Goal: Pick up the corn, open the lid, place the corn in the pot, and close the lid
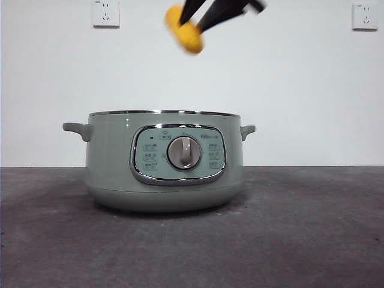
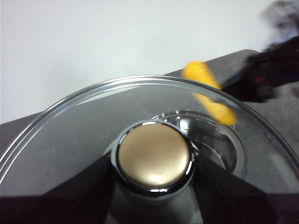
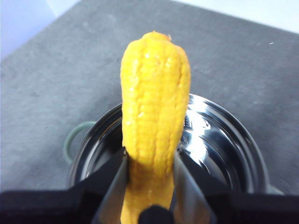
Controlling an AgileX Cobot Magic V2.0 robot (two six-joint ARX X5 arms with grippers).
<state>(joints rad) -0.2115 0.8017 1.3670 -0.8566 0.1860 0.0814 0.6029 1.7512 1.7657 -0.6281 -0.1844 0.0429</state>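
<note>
We see the pot open at frame centre, our left gripper clamped on the lid knob, our right gripper pinching the corn top-centre; released off-centre, it could bounce off the rim.

Right gripper: two jaws with pale grey-silver inner faces and black outer edges, rising from a wide black block; a small rounded black part sits low between them. In the front view it shows as two slim black tapering fingers with a small white patch at the upper end, blurred. Left gripper: two broad, flat matte-black jaws, widening toward the base. No cables, screws or markings readable.
</note>
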